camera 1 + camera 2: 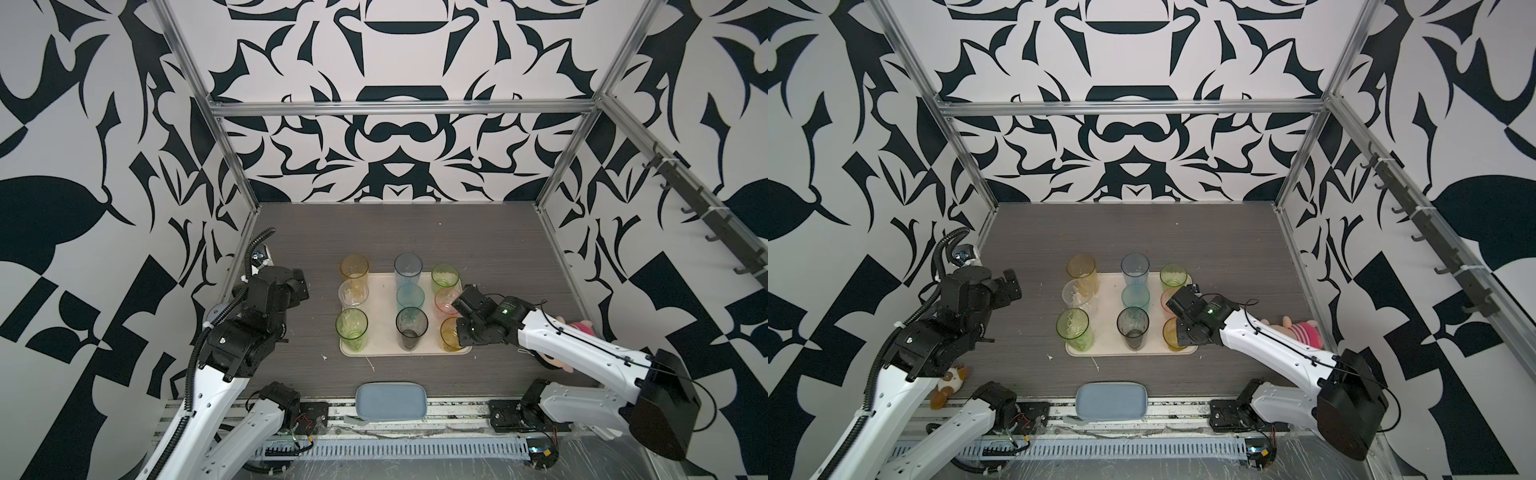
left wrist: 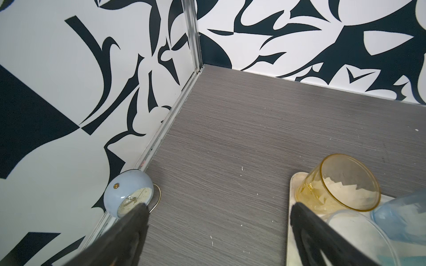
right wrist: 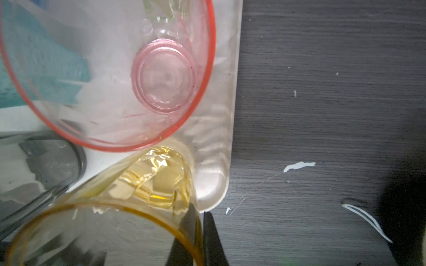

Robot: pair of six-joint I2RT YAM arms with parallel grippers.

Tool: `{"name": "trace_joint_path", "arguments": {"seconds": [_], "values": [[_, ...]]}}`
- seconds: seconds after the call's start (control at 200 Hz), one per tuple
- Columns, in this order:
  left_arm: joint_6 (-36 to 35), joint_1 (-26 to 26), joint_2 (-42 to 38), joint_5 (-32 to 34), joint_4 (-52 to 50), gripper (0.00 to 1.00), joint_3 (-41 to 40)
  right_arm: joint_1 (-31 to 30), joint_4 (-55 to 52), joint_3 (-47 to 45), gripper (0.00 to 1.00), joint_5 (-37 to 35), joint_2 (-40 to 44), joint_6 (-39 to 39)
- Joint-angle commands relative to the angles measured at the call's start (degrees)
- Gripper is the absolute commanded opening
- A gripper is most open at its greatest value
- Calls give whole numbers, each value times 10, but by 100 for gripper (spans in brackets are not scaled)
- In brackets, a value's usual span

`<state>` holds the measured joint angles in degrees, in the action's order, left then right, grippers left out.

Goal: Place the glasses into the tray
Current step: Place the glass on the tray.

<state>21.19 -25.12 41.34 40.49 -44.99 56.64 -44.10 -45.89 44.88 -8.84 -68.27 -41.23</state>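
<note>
1. As far as I can tell, all nine glasses are standing upright on the tray (image 1: pixel 384 338) in three rows, so the job's looking basically done. The amber glass (image 3: pixel 147 184) is sitting at the tray's near right corner, with its base right by the rim.
2. What's worrying me: the right claw (image 3: pixel 199 237) is clamped tight on that glass's wall. If it's pulling away without letting go first, it's dragging the glass up or tipping it off the corner onto the counter (image 3: pixel 322 103).
3. It's also cramped in there. The pink glass (image 3: pixel 161 78) is sitting just beside the amber one and the grey glass (image 3: pixel 46 161) is near its other side, so any sideways swing is bumping the neighbours.
4. Position-wise, the right claw is coming at the amber glass from above, with one finger inside the rim and one outside.
5. The left claw (image 2: pixel 219 209) is hanging wide open and empty off the tray's left side. The yellow glass (image 2: pixel 334 184) is near one finger, not touching.
</note>
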Motion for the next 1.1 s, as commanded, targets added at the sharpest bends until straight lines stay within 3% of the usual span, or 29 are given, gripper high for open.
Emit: {"name": "trace_joint_path", "arguments": {"seconds": [0.0,0.3,0.435,0.615,1.095], "values": [[8,2,-5,-1,-4,100,-7,-3,11,6,0,-15,-10,-10],[7,1,-6,-3,-4,100,-7,-3,6,11,0,-14,-29,-11],[8,1,-7,-3,-4,99,-8,-3,3,12,10,-10,-29,-10],[9,1,-7,-3,-4,99,-6,-3,-10,25,31,-4,-27,-2],[37,1,11,-42,13,100,-3,-3,-32,69,40,4,10,29]]}}
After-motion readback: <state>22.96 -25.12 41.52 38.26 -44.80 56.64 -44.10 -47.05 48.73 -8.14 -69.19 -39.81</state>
